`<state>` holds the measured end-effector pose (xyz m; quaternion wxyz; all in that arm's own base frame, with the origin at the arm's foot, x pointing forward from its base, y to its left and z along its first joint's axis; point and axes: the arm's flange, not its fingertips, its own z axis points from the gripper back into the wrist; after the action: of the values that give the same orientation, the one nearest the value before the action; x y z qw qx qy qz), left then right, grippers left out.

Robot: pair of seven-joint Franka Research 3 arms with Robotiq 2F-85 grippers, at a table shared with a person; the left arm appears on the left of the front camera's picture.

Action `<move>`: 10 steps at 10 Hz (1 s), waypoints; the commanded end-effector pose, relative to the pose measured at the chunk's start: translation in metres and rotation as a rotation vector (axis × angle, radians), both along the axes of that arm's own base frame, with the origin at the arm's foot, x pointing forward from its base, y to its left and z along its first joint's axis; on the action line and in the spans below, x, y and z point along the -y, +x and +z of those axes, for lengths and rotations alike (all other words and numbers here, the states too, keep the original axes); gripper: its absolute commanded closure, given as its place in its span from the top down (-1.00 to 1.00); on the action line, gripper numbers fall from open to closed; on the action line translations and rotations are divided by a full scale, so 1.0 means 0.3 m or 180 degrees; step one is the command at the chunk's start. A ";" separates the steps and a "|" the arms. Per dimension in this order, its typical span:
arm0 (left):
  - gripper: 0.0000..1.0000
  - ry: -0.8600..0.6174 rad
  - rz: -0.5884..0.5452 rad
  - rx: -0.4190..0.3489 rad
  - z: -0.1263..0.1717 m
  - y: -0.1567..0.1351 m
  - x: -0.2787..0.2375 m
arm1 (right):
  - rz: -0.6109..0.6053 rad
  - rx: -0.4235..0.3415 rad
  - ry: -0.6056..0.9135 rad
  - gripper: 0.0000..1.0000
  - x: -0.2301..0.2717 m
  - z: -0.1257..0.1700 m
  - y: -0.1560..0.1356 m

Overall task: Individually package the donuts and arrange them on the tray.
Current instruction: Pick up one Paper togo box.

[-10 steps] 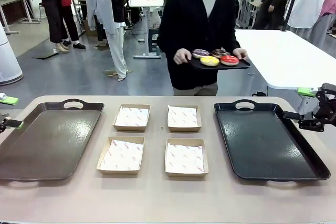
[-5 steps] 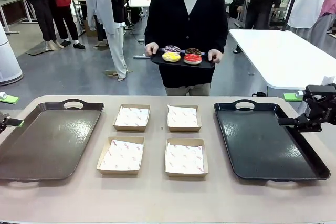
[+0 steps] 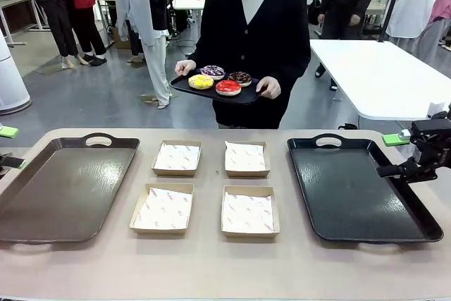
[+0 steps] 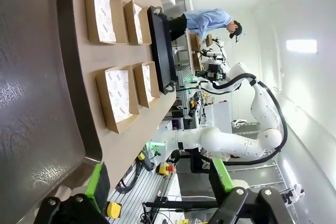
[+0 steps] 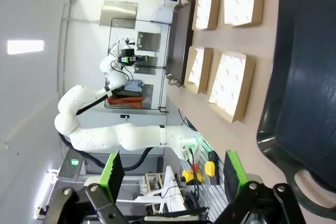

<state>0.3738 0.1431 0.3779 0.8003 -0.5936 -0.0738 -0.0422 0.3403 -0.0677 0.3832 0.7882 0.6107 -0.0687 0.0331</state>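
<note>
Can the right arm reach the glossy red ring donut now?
Probably not. The glossy red ring donut sits on a small black tray the person holds up beyond the tan table; the right gripper, open, is at its right end.

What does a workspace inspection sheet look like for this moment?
Surface: tan table; dark left tray and right tray; four lined boxes between them; all unfilled.
Job's things: four donuts on a small black tray that the person holds beyond the far edge.
Clutter: nothing seen.
Tools: left tool open, right tool open, both holding nothing.
Cables: nothing seen on the table.
Surroundings: people standing behind; white table far right.
</note>
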 end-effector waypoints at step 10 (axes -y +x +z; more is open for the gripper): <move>1.00 -0.0034 0.0015 -0.0010 -0.002 0.002 0.008 | -0.0029 0.0008 0.0037 1.00 -0.002 -0.001 0.001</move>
<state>0.3746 0.1408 0.3766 0.8000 -0.5943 -0.0709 -0.0430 0.3406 -0.0680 0.3831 0.7875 0.6116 -0.0695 0.0321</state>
